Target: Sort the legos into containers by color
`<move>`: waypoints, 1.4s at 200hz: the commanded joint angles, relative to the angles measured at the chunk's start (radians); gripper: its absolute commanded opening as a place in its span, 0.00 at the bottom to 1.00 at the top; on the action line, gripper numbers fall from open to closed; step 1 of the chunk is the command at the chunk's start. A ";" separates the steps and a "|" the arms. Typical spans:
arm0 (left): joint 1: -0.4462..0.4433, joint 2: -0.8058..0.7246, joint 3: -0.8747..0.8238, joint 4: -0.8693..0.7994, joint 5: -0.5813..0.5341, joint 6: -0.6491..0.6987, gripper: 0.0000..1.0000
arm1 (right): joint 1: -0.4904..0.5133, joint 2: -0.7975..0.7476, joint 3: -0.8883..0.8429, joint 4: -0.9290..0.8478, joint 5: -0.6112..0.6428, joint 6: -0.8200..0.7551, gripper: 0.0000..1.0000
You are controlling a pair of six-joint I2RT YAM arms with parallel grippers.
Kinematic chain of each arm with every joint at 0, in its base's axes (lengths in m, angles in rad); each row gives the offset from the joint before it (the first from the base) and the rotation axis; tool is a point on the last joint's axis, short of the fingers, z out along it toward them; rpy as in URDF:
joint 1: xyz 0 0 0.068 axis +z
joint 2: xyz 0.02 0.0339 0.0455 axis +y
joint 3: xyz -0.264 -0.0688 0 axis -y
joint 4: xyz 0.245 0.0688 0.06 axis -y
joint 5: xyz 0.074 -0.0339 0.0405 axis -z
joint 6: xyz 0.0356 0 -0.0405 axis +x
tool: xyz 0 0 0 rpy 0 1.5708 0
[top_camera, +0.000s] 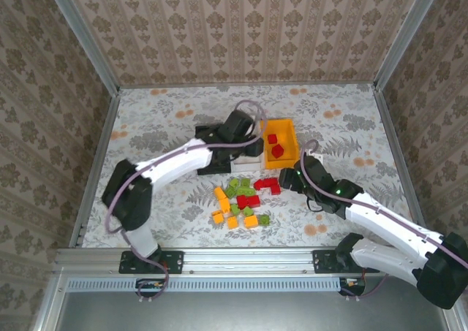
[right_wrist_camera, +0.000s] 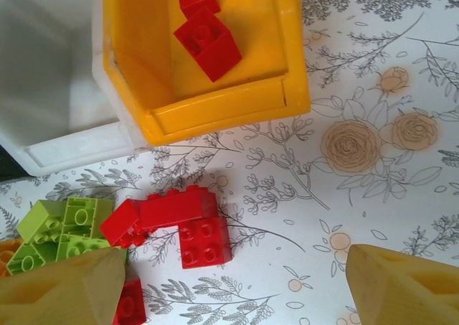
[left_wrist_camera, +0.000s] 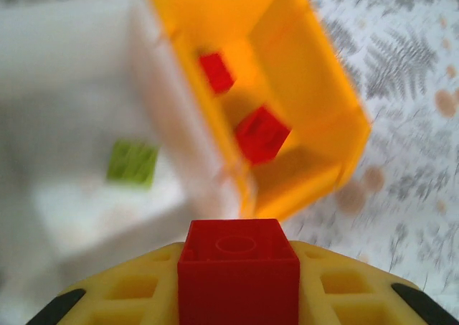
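My left gripper (top_camera: 247, 128) hangs over the white bin (top_camera: 245, 163), close to the orange bin (top_camera: 290, 130), and is shut on a red lego (left_wrist_camera: 239, 267) between its yellow fingers (left_wrist_camera: 337, 289). Two red legos (left_wrist_camera: 259, 133) lie in the orange bin (left_wrist_camera: 326, 88). A green lego (left_wrist_camera: 133, 161) lies in the white bin (left_wrist_camera: 72, 88). Loose red (top_camera: 248, 199), green (top_camera: 238, 187) and orange legos (top_camera: 220, 196) lie in a pile on the table. My right gripper (top_camera: 292, 179) stands open just right of that pile, above the table near a red square lego (right_wrist_camera: 206, 242).
A black bin (top_camera: 206, 134) sits left of the white one, partly under my left arm. Metal frame rails border the floral table cloth (top_camera: 351, 126). The orange bin's front wall (right_wrist_camera: 215, 113) stands just beyond the red legos (right_wrist_camera: 172, 210) and green legos (right_wrist_camera: 57, 228).
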 commanded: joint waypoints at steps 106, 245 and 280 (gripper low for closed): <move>0.009 0.162 0.288 0.015 0.091 0.014 0.75 | -0.028 0.006 -0.061 0.028 -0.144 -0.082 0.83; 0.001 -0.895 -0.741 -0.001 -0.194 -0.171 1.00 | 0.078 0.522 0.090 0.162 -0.087 -0.134 0.68; 0.013 -0.997 -0.824 -0.032 -0.220 -0.202 1.00 | 0.079 0.575 0.104 0.155 -0.077 -0.117 0.54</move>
